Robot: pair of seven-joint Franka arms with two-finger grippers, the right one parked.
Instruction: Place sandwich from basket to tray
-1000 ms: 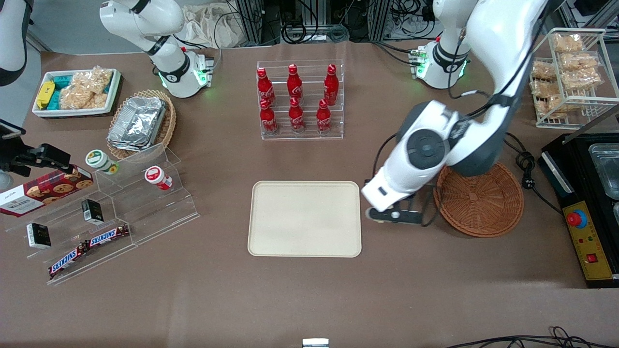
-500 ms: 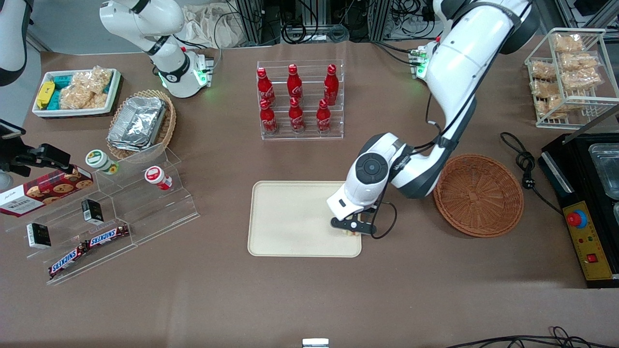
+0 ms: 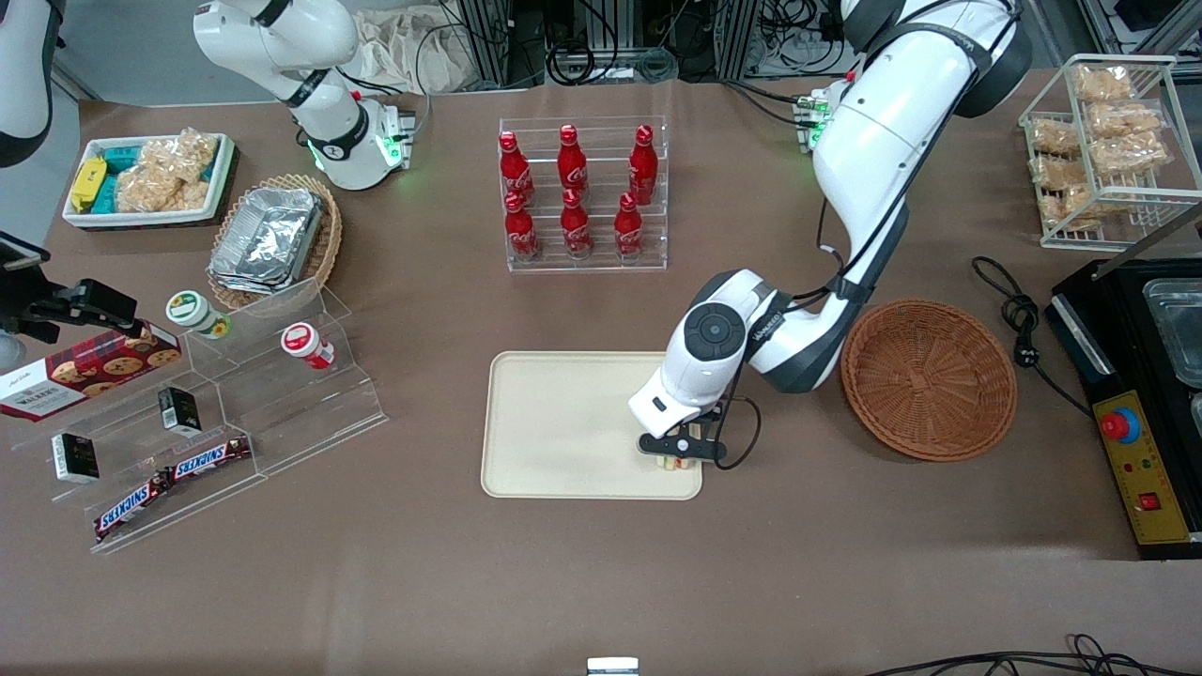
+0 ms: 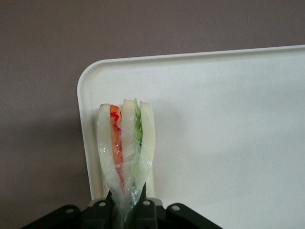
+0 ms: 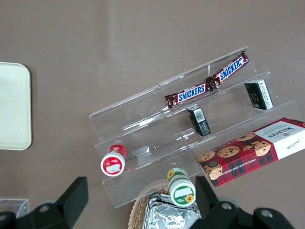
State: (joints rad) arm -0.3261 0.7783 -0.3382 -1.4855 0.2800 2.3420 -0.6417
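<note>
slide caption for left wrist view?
Gripper holds the sandwich over a corner of the tray.

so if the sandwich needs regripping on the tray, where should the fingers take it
Judging by its shape, across the two flat bread faces, near the narrow end, coming from above. The sandwich is a thin wedge held with its filling edge facing away from the gripper, which is shut on that end already, over a corner of the tray.
</note>
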